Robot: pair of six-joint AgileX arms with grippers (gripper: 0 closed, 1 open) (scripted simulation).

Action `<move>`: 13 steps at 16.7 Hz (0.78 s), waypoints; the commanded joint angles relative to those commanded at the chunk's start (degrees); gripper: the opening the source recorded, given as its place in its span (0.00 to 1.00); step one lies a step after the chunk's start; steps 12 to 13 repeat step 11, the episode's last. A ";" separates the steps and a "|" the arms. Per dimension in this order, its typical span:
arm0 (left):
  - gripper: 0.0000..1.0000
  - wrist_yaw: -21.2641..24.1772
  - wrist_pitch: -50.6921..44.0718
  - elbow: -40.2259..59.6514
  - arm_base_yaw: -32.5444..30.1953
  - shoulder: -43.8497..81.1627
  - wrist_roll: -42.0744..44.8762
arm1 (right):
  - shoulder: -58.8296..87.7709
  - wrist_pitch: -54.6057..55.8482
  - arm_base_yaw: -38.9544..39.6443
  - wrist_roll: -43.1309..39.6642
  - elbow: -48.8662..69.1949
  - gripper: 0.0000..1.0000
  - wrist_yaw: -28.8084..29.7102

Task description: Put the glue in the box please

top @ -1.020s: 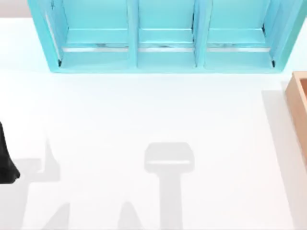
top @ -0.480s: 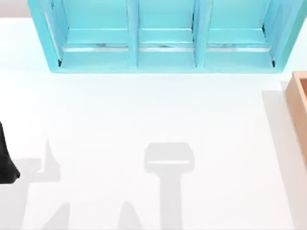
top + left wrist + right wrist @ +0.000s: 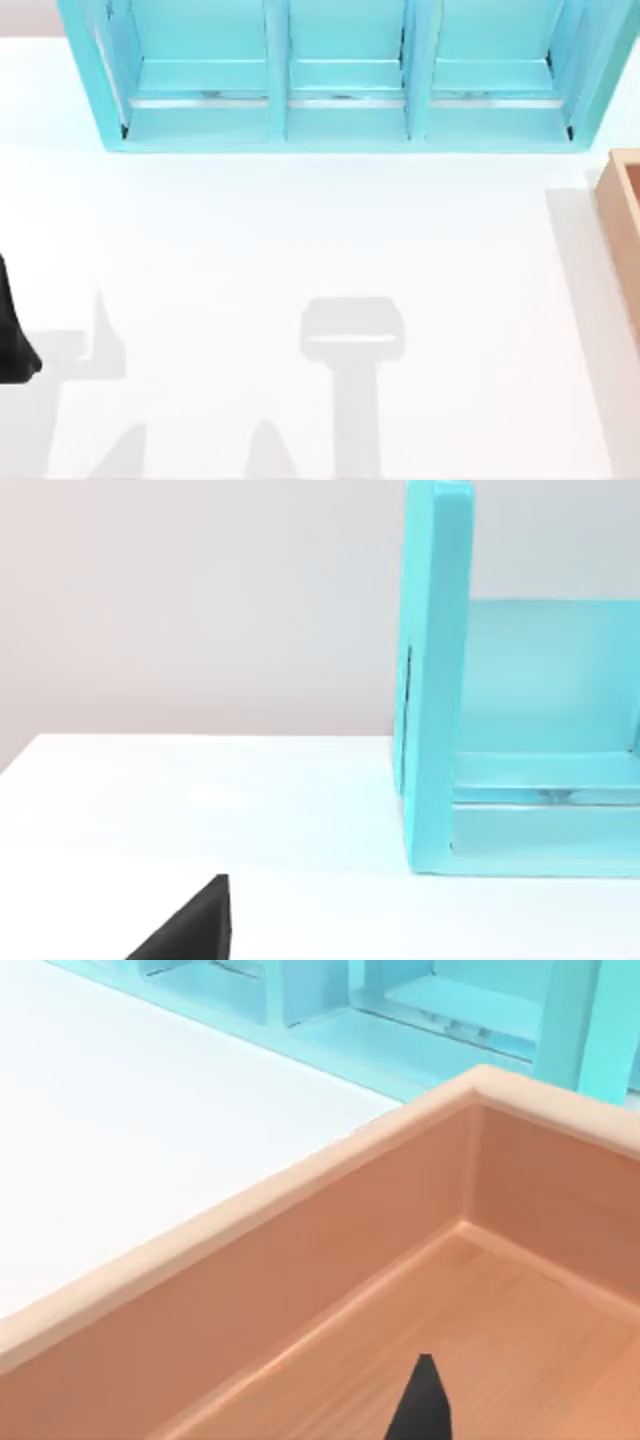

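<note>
The glue is out of view. The tan wooden box (image 3: 622,225) sits at the table's right edge, cut off by the top view's border. In the right wrist view its thick wall (image 3: 250,1210) and wood floor lie close below, and a black tip of my right gripper (image 3: 421,1405) hangs over the inside of the box. My left arm (image 3: 12,335) is a dark shape at the table's left edge. A black corner of my left gripper (image 3: 190,930) shows above the white table, apart from the shelf end.
A big turquoise three-compartment shelf unit (image 3: 340,120) spans the back of the table; its end wall (image 3: 435,680) stands ahead in the left wrist view. The white tabletop (image 3: 300,230) carries grey shadows of the arms.
</note>
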 joint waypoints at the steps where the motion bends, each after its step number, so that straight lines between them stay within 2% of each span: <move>1: 1.00 0.00 0.00 0.00 0.00 0.00 0.00 | 0.00 0.00 0.00 0.00 0.00 0.68 0.00; 5: 1.00 0.00 0.00 0.00 0.00 0.00 0.00 | 0.00 0.00 0.00 0.00 0.00 0.98 0.00; 13: 1.00 0.00 0.00 0.00 0.00 0.00 0.00 | 0.00 0.00 0.00 0.00 0.00 1.00 0.00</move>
